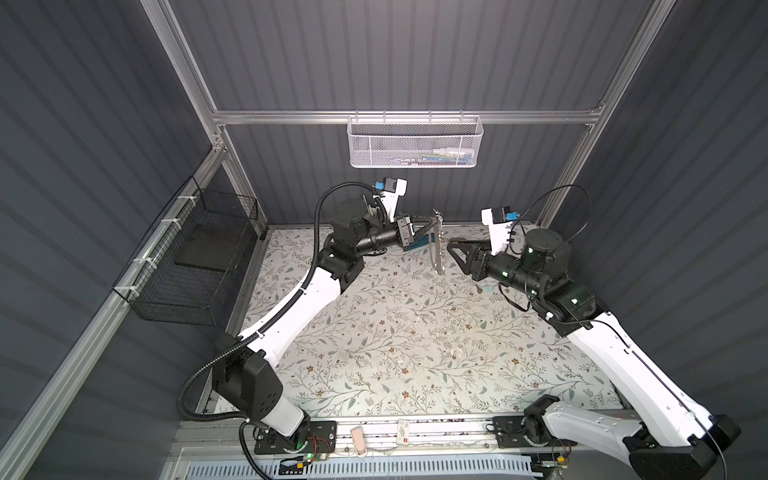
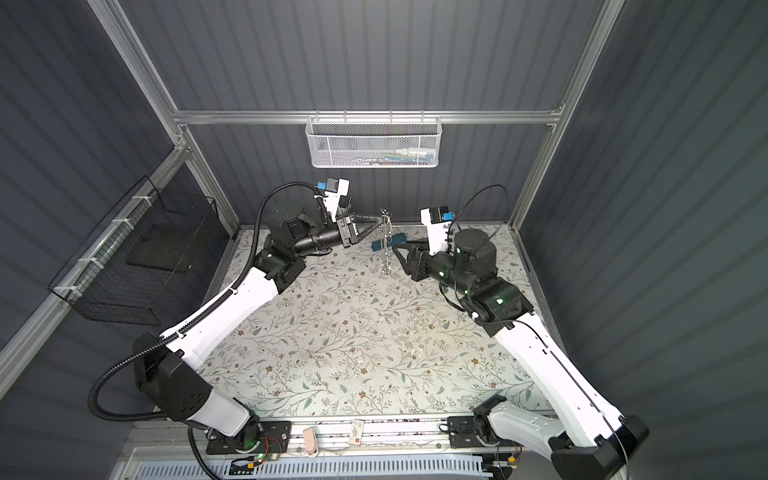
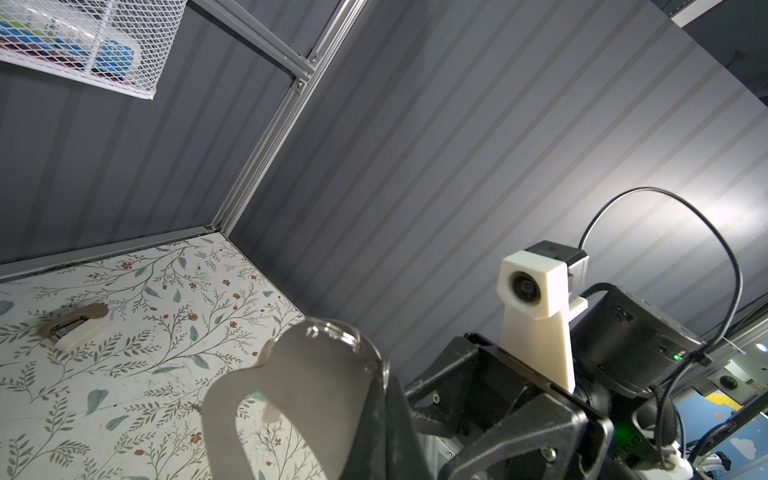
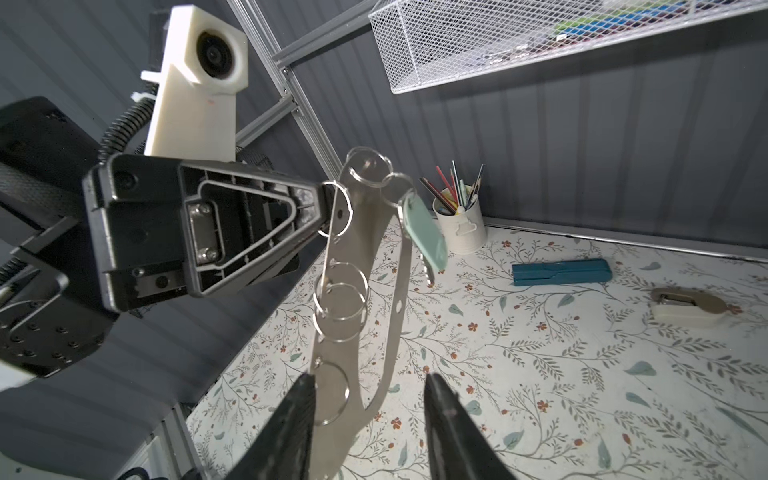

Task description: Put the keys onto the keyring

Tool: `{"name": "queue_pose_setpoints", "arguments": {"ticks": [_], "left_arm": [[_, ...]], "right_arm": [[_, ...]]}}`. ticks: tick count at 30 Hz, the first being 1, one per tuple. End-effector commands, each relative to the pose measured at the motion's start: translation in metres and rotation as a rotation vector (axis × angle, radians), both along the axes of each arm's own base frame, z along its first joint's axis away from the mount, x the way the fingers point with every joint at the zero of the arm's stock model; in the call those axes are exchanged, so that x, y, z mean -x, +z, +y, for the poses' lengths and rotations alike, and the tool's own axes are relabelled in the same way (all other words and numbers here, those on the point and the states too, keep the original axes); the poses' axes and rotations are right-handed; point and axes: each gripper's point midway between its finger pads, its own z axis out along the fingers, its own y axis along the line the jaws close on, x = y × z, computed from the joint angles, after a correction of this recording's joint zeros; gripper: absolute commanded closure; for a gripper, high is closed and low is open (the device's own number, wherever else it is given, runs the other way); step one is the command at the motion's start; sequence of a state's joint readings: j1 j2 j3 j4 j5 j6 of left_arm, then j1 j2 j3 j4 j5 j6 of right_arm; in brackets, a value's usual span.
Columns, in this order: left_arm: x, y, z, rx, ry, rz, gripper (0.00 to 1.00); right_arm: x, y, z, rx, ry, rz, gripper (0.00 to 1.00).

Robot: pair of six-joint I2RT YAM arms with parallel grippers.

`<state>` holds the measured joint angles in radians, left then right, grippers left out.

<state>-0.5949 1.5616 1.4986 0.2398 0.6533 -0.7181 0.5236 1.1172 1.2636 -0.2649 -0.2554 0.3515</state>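
The keyring [image 4: 365, 232], a flat grey plate with a large cutout and a row of silver split rings, hangs upright above the back of the table [image 1: 439, 245] [image 2: 386, 245]. My left gripper [image 4: 320, 212] [image 1: 432, 219] is shut on its upper edge; in the left wrist view the plate [image 3: 316, 374] fills the space by the jaws. One key with a pale mint tag [image 4: 424, 232] dangles from an upper ring. My right gripper [image 4: 370, 380] [image 1: 451, 246] is open, its jaws still short of the plate, to the right of it. Another mint-tagged key [image 1: 485, 289] lies on the table under the right wrist.
A dark-teal case [image 4: 561, 272] and a cream stapler-like object [image 4: 685, 309] lie on the floral table [image 1: 395, 353] behind the keyring. A white pencil cup [image 4: 459, 224] stands at the back wall. A white mesh basket [image 1: 415, 141] hangs above; a black wire basket [image 1: 191, 257] is at left.
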Motion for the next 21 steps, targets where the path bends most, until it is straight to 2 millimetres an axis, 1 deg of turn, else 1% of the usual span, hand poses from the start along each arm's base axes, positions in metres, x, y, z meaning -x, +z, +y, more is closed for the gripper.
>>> {"name": "queue_pose_setpoints", "arguments": {"ticks": [1, 3, 5, 8, 11, 14, 16, 19, 21], "left_arm": [[0.01, 0.022, 0.003, 0.024, -0.007, -0.058, 1.0], [0.01, 0.022, 0.004, 0.025, -0.007, -0.06, 1.0], [0.01, 0.022, 0.004, 0.024, -0.007, -0.058, 1.0], [0.01, 0.021, 0.004, 0.024, -0.006, -0.056, 1.0], [0.01, 0.022, 0.004, 0.024, -0.004, -0.057, 1.0], [0.01, 0.022, 0.004, 0.025, -0.002, -0.057, 1.0], [0.01, 0.02, 0.004, 0.021, -0.005, -0.055, 1.0], [0.009, 0.019, 0.003, 0.02, -0.003, -0.052, 1.0], [0.009, 0.018, 0.003, 0.019, -0.003, -0.052, 1.0]], "right_arm": [[-0.006, 0.006, 0.007, 0.029, 0.006, -0.025, 0.54], [-0.006, 0.011, 0.013, 0.019, 0.017, -0.031, 0.54], [-0.007, 0.016, 0.017, 0.002, 0.024, -0.034, 0.51], [-0.006, 0.018, 0.024, -0.015, 0.038, -0.029, 0.49], [-0.008, 0.011, 0.029, 0.0, 0.035, -0.001, 0.49], [-0.01, 0.004, 0.032, 0.008, 0.021, 0.033, 0.46], [-0.01, 0.003, 0.033, -0.003, 0.018, 0.043, 0.46], [-0.009, 0.005, 0.036, -0.017, 0.017, 0.049, 0.4], [-0.008, 0.008, 0.035, -0.029, 0.015, 0.049, 0.39]]}}
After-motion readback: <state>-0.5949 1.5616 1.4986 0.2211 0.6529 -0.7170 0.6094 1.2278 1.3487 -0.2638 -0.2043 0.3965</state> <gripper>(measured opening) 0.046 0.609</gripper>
